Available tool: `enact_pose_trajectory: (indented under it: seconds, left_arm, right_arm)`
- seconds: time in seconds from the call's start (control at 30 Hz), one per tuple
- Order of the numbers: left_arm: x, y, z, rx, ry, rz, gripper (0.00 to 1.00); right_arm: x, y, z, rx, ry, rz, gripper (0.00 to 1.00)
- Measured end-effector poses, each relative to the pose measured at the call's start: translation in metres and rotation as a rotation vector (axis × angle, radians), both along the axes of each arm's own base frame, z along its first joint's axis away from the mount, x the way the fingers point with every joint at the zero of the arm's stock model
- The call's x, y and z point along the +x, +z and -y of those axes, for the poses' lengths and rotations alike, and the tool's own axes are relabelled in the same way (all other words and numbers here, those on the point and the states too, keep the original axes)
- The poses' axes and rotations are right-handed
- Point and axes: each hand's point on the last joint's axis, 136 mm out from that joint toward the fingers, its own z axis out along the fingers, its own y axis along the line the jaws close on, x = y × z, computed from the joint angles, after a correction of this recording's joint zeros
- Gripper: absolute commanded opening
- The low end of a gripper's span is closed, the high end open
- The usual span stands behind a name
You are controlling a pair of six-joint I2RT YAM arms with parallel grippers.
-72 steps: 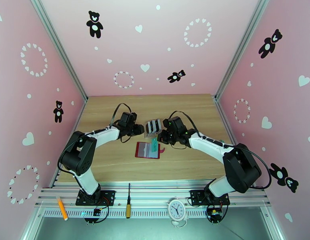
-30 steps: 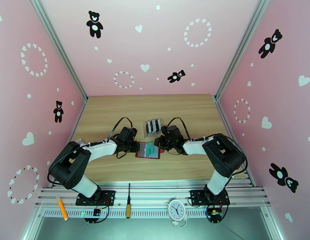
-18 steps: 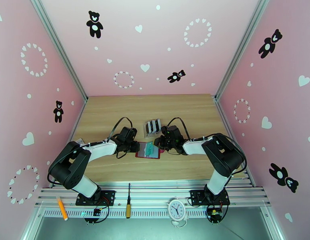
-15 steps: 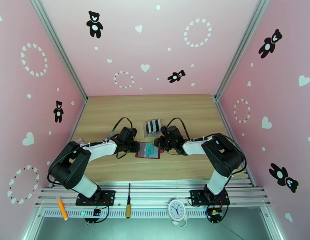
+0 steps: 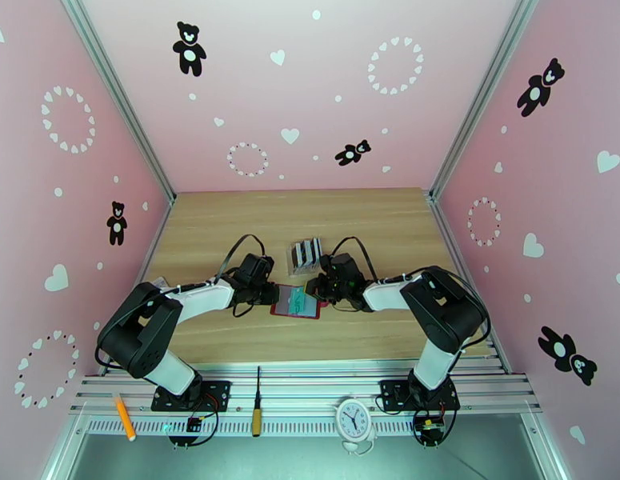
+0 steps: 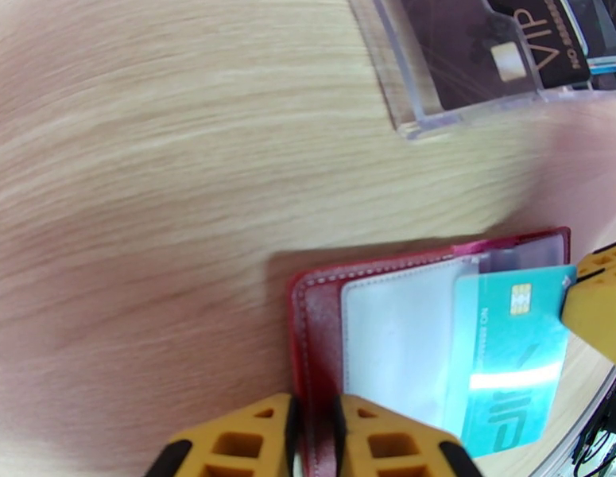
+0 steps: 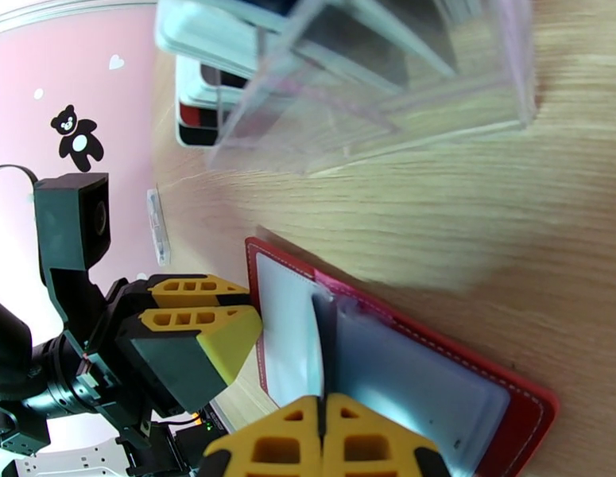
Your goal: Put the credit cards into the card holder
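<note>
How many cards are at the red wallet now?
1: the teal card, partly inside a clear pocket of the red wallet, its outer end gripped by the right hand. Pockets may hide others.

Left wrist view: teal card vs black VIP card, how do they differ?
Colour: the teal card is teal, the black VIP card black with pale lettering.
Place: the teal card lies over the open red wallet, leading edge under a clear pocket; the VIP card sits in the clear rack.
Handling: the right gripper pinches the teal card; nothing touches the VIP card.
Both carry a gold chip.
</note>
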Motion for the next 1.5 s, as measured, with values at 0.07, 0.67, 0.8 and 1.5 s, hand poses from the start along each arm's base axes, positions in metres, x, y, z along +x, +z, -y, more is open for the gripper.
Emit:
enact_pose_trajectory:
  seconds: [0.07,0.67,0.8,1.5]
  left_arm:
    - [0.000,0.000,0.000,0.000,0.000,0.000,0.22]
    - [0.000,0.000,0.000,0.001,0.004,0.000,0.22]
    - [0.000,0.000,0.000,0.001,0.004,0.000,0.22]
    - [-0.004,-0.001,0.004,-0.023,-0.009,-0.025,0.08]
  right_arm:
    - [0.001,-0.002,0.001,-0.004,-0.008,-0.002,0.00]
    - [-0.003,-0.012,-0.001,-0.133,0.016,-0.015,0.24]
    - [-0.004,-0.011,-0.001,-0.174,0.032,0.000,0.30]
    - [-0.010,0.021,0.011,-0.364,0.076,0.091,0.39]
